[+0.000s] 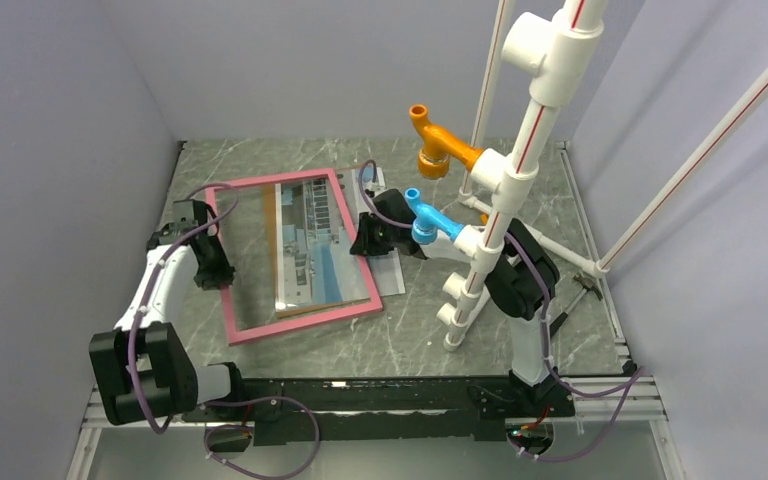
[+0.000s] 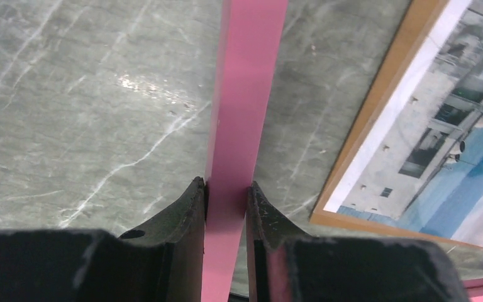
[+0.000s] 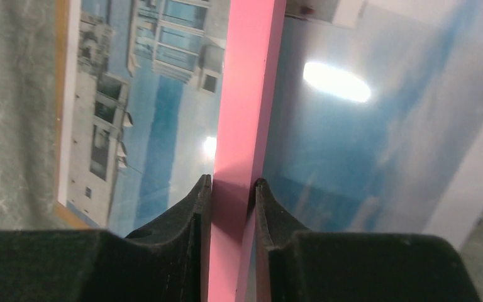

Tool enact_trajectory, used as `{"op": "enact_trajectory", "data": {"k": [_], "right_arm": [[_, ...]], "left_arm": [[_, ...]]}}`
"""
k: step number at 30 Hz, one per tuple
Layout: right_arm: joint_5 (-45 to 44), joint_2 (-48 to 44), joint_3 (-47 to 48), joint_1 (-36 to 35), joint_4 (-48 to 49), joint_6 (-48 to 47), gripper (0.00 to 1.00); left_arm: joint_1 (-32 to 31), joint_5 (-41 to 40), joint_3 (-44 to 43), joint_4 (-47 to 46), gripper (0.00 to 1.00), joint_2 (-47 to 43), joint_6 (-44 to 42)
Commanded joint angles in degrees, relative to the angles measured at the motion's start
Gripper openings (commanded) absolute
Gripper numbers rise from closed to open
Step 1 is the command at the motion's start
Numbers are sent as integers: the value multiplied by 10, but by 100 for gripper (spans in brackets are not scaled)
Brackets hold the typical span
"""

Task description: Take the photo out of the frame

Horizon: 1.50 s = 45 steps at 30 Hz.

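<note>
Top view: the frame (image 1: 305, 322) is held by both arms. The left gripper (image 1: 218, 262) is on its left rail and the right gripper (image 1: 368, 236) on its right rail. The photo (image 1: 312, 245) shows through the opening, lying on the brown backing board (image 1: 271, 240). Its right edge sticks out past the right rail onto the table (image 1: 410, 340), so it looks to be out of the frame and underneath it. The white pipe stand (image 1: 520, 150) is close to the right arm.

Left wrist: both fingers (image 2: 182, 217) are pressed against the pink rail, pinching it. Marble shows on both sides, and the photo and board are off to the right, apart from the rail.

Right wrist: the fingers (image 3: 192, 217) clamp the other rail the same way. The print is visible on both sides of it (bright lamp glare, so I cannot tell whether there is glazing).

Risks:
- The rails are narrow and the grip is shallow, so uneven lifting could twist the frame out of one pinch.
- A low rail could drag the print off the board.
- Swinging the frame right could knock the stand.
</note>
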<state>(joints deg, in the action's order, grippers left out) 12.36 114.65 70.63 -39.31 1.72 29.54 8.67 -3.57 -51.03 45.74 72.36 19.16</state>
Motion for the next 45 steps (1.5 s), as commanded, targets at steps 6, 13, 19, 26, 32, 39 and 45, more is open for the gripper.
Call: {"op": "enact_trajectory", "data": {"k": [6,13,19,26,32,39,45], "right_arm": [[107,23,31,-32,73,61,38],[123,-23,-38,-8,93,70,64],[138,-78,-79,32,69,41,70],[171,-89,-87,67,34,36,77],[185,-139,-129,111,33,31,79],[196,-191,-155,151,12,15,79],[204,-228,-193,174,8,-4,77]], "left_arm": [[110,19,-37,-32,44,90,22],[105,6,-72,-34,64,82,29],[-5,43,-72,-60,67,56,64],[-179,71,-106,-155,79,109,176],[-283,-23,-245,-69,80,260,229],[-347,-23,-344,-57,72,391,247],[-373,-51,-425,-12,71,475,231]]}}
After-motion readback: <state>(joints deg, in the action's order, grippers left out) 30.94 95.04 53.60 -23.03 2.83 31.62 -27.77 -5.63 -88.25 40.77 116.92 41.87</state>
